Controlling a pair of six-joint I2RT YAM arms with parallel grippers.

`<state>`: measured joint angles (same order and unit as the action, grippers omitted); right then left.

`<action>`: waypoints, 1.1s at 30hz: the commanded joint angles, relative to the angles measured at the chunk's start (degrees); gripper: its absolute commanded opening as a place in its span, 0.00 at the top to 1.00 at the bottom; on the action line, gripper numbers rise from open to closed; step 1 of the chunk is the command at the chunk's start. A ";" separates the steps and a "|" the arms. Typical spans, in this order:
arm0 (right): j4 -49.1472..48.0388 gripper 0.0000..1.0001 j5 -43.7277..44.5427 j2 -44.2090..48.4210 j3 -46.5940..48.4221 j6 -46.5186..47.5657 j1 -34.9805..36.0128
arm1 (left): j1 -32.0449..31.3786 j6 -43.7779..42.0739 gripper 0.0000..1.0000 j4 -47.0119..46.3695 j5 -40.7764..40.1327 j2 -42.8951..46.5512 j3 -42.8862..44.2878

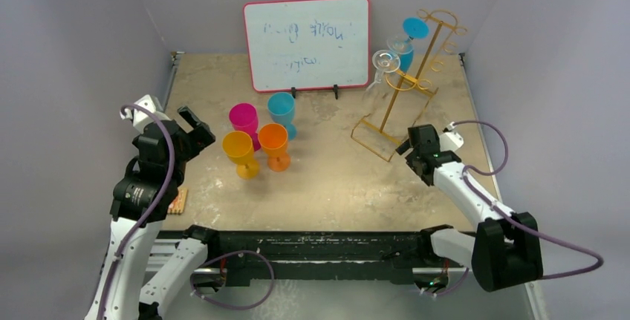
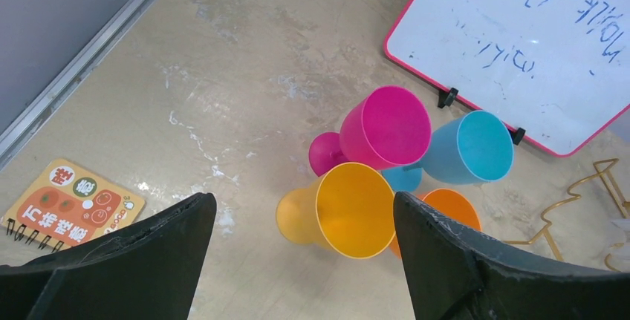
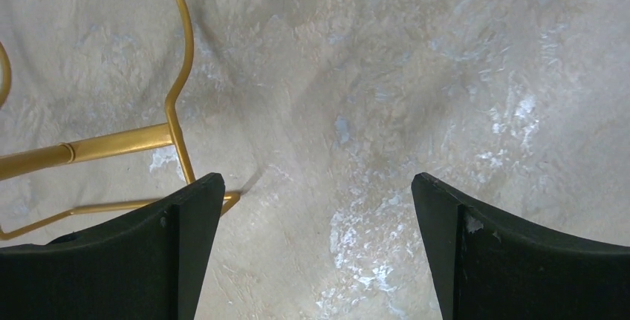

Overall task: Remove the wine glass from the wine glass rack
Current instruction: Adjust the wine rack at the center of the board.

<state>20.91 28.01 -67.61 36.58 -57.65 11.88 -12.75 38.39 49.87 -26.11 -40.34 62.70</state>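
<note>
Near edge of desk (image 1: 342,186): bare strip across lower centre of top view, open room there. Left pincer (image 1: 197,130) wide, nothing held, mid-left, just beside 4 coloured cups (image 1: 258,134). Small notebook (image 1: 178,200) at desk's left edge, partly hidden by arm. Right pincer (image 1: 411,144) wide, nothing held, right of centre, close to the rack's base corner. In the wrist view gold wire runs behind its left finger; contact can't tell. Wine glass rack (image 1: 413,81) upper right, tall thin gold wire w/ curled hooks, near right wall. Wine glass (image 1: 383,64) clear, hung foot-up on rack's left side, bowl faint against desk. Blue glass (image 1: 413,29) higher up; shapes overlap there, count unclear. Whiteboard (image 1: 307,41) at back, writing illegible.
</note>
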 commanded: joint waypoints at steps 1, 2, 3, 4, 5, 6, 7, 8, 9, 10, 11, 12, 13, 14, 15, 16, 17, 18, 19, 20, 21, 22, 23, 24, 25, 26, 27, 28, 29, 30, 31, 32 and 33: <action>0.96 0.00 1.99 5.54 -1.06 -1.69 -1.41 | 0.45 0.79 0.11 0.69 -0.79 0.37 3.38; 0.79 0.00 1.29 6.90 -1.07 -1.31 -1.42 | 0.45 0.88 0.11 0.75 -0.72 0.39 3.47; -0.29 0.00 -0.41 8.31 -1.25 0.02 -1.42 | 0.45 0.89 0.11 0.76 -0.51 0.47 3.40; -2.04 0.00 -2.82 10.04 -1.74 2.33 -1.42 | 0.45 0.85 0.11 0.76 -0.40 0.52 3.40; -4.85 0.00 -5.81 11.65 -2.48 5.03 -1.42 | 0.45 0.88 0.11 0.82 -0.43 0.57 3.33; -8.00 0.00 -10.00 13.10 -3.32 8.34 -1.42 | 0.45 0.96 0.11 0.78 -0.43 0.64 3.27; -10.80 0.00 -14.45 14.53 -3.94 12.26 -1.40 | 0.45 1.05 0.11 0.76 -0.43 0.73 3.12; -13.33 0.00 -17.47 15.67 -4.48 14.65 -1.42 | 0.45 1.02 0.11 0.68 -0.36 0.82 3.04; -15.36 0.00 -21.90 16.50 -5.18 15.82 -1.42 | 0.45 1.07 0.11 0.65 -0.28 0.85 3.10; -18.02 0.00 -26.47 17.15 -6.52 16.24 -1.42 | 0.45 1.05 0.11 0.51 -0.13 0.79 3.11; -20.84 0.00 -30.77 17.58 -7.90 16.33 -1.42 | 0.45 1.01 0.10 0.43 -0.14 0.79 3.19; -24.86 0.00 -35.73 17.87 -9.12 16.40 -1.35 | 0.45 0.88 0.10 0.29 -0.17 0.83 3.28; -28.09 0.02 -38.57 17.66 -10.46 16.38 -1.34 | 0.45 0.89 0.10 0.17 -0.24 0.73 3.35; -30.42 0.03 -40.73 17.10 -11.46 15.98 -1.22 | 0.45 0.84 0.10 0.07 -0.21 0.58 3.41; -33.61 0.11 -42.93 16.05 -12.27 16.17 -1.01 | 0.45 0.81 0.10 -0.02 -0.18 0.51 3.48; -35.91 0.15 -44.91 14.84 -12.68 16.40 -0.61 | 0.45 0.81 0.10 -0.14 -0.17 0.30 3.58; -37.06 0.16 -45.64 13.21 -12.56 16.31 -0.10 | 0.45 0.79 0.10 -0.31 -0.03 0.08 3.76; -37.41 0.17 -45.44 11.62 -12.02 16.18 0.49 | 0.45 0.80 0.10 -0.52 0.24 -0.18 4.00; -36.83 0.16 -43.91 10.14 -11.18 16.17 1.11 | 0.49 0.72 0.10 -0.66 0.53 -0.40 4.34; -35.87 0.16 -41.27 8.87 -10.02 16.16 1.92 | 0.47 0.70 0.10 -0.73 0.86 -0.65 4.68; -35.32 0.15 -38.53 7.84 -9.31 16.30 2.66 | 0.45 0.65 0.10 -0.72 1.02 -0.90 5.04; -35.47 0.15 -36.42 6.98 -8.85 16.45 3.18 | 0.45 0.63 0.10 -0.73 1.16 -1.11 5.26; -36.32 0.15 -34.91 6.13 -8.73 16.32 3.75 | 0.45 0.61 0.10 -0.74 1.23 -1.22 5.46; -38.19 0.15 -34.64 5.30 -8.91 16.16 4.21 | 0.45 0.62 0.10 -0.86 1.22 -1.20 5.42; -40.33 0.16 -35.09 4.31 -8.93 15.73 4.73 | 0.45 0.59 0.10 -1.02 1.34 -1.15 5.22; -41.52 0.16 -34.20 3.35 -8.53 14.76 5.61 | 0.45 0.48 0.10 -1.13 1.67 -1.06 5.10; -41.60 0.16 -31.35 2.50 -7.84 13.60 6.97 | 0.45 0.46 0.10 -1.06 1.95 -1.13 5.06; -41.31 0.15 -28.19 1.49 -7.11 12.66 8.37 | 0.45 0.60 0.10 -0.80 2.02 -1.21 5.15; -40.88 0.14 -25.07 0.27 -6.46 11.32 9.24 | 0.45 0.70 0.10 -0.49 2.07 -1.23 5.21; -40.38 0.13 -21.79 -0.49 -5.97 10.45 9.63 | 0.45 0.64 0.10 -0.36 2.22 -1.23 5.28; -40.05 0.13 -19.88 -1.25 -5.52 9.96 9.73 | 0.45 0.65 0.10 -0.14 2.36 -1.08 5.45; -40.14 0.13 -18.39 -1.70 -5.25 9.82 9.81 | 0.45 0.63 0.10 -0.05 2.38 -1.00 5.48; -40.61 0.13 -17.48 -2.08 -5.18 9.76 9.85 | 0.45 0.67 0.10 -0.03 2.45 -0.88 5.49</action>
<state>-16.43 0.58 -68.55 28.40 -45.45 21.21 -12.75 38.54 51.18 -24.45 -41.50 65.80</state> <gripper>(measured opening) 0.867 0.900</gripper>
